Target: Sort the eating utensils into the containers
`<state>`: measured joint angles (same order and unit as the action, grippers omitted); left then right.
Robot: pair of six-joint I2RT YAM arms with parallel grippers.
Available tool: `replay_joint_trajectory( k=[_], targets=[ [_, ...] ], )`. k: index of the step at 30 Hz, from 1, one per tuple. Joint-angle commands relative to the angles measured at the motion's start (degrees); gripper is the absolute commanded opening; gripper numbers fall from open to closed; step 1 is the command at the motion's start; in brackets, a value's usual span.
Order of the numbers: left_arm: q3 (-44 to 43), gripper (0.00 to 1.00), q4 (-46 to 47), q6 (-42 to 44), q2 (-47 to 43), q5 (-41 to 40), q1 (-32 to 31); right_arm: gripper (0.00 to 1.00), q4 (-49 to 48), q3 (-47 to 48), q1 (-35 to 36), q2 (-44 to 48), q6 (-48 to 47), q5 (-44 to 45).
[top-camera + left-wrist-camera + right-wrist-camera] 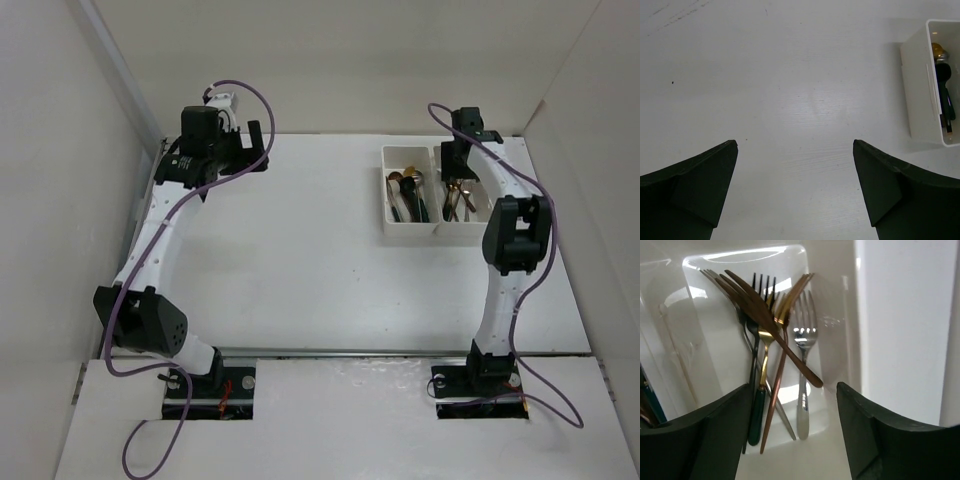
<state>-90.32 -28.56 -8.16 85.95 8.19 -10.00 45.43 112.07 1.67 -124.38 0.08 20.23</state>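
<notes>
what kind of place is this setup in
Likely a robot lab test cell, not a kitchen: left arm and right arm bolted at a white table, plain white walls boxing it in, forks in joined white bins.

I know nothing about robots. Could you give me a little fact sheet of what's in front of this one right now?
Bins: two, white, joined side by side
Left bin: spoons
Right bin: forks, lying crossed
Left claw: open, empty, above bare table
Right claw: open, empty, over the forks
</notes>
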Motion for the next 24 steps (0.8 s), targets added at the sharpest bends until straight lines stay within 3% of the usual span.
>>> replay_joint_trajectory(
  k=[1,4,9,13,18,24],
  targets=[
    [0.50,1.00,1.13,0.69,-2.98,-0.97,0.77,0.74,-1.56,-0.70,-0.70,9.05,0.97,3.32],
    [0.50,1.00,1.13,0.69,-2.98,-1.76,0.77,0.78,-5.86,-4.21,-3.50,17.39,3.69,5.25],
    [0.50,1.00,1.13,0.69,-3.51,-5.02,1.83,1.00,-19.03,-20.90,-11.15,37.57,13.97,8.86],
    [1.64,1.00,1.13,1.84,-4.13,-7.56,4.02,1.00,-22.57,-29.97,-16.26,48.75,19.08,15.43],
    [3.83,1.00,2.27,1.84,-4.74,-11.25,6.39,1.00,-23.71,-34.98,-16.26,58.53,22.16,37.47],
    [5.16,1.00,2.80,1.84,-5.27,-11.26,8.94,1.00,-32.60,-41.23,-16.26,67.77,15.22,37.00]
  ],
)
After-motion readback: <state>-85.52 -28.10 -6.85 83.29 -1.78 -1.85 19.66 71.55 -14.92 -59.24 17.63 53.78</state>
